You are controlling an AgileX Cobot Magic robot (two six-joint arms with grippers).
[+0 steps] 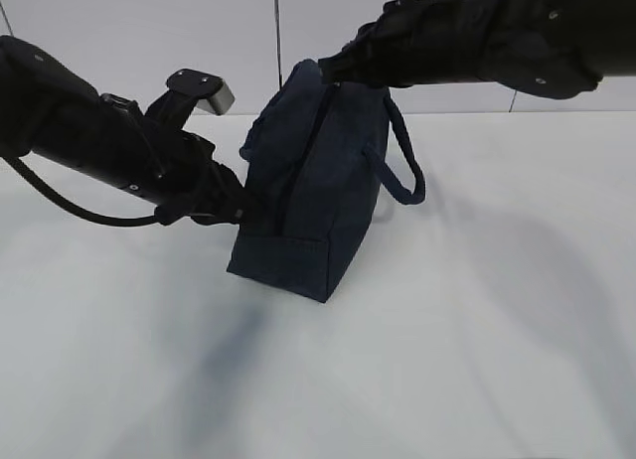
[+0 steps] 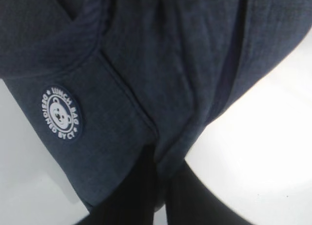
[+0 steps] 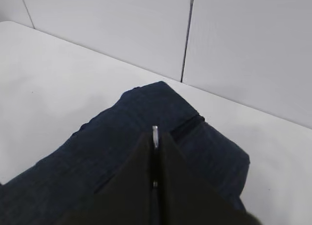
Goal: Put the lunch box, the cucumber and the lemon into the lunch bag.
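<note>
The dark navy lunch bag (image 1: 318, 191) stands upright in the middle of the white table, one loop handle (image 1: 402, 156) hanging on its right side. My left gripper (image 1: 237, 209) is shut on a fold of the bag's fabric low on its left side; the left wrist view shows the fold (image 2: 168, 157) pinched between the black fingers, beside the white round logo (image 2: 61, 113). My right gripper (image 1: 333, 70) is at the bag's top, shut on the silver zipper pull (image 3: 155, 136). The lunch box, the cucumber and the lemon are out of view.
The white table (image 1: 497, 330) spreads around the bag, with a pale panelled wall (image 1: 199, 32) behind it. Both black arms reach in from the left and the upper right.
</note>
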